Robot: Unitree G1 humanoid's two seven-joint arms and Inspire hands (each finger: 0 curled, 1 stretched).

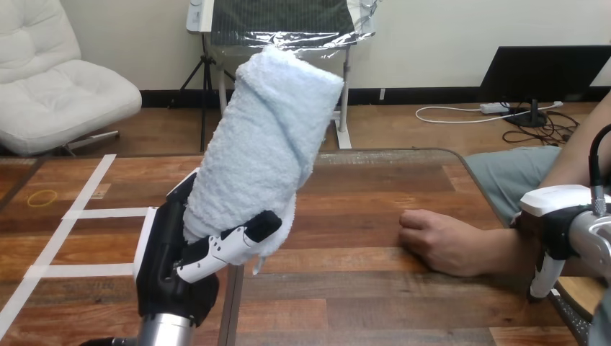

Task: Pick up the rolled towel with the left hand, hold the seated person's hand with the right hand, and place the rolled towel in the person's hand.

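The towel stands tall in the air, leaning a bit, with the left hand wrapped round its bottom end. Right of the towel, past bare table, lies the person's hand. The right hand is at its wrist, by the table's edge; it is open, not gripping.

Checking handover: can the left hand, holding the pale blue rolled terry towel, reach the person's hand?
Probably yes: only bare wooden table lies between left hand with towel and person's hand, which rests curled.
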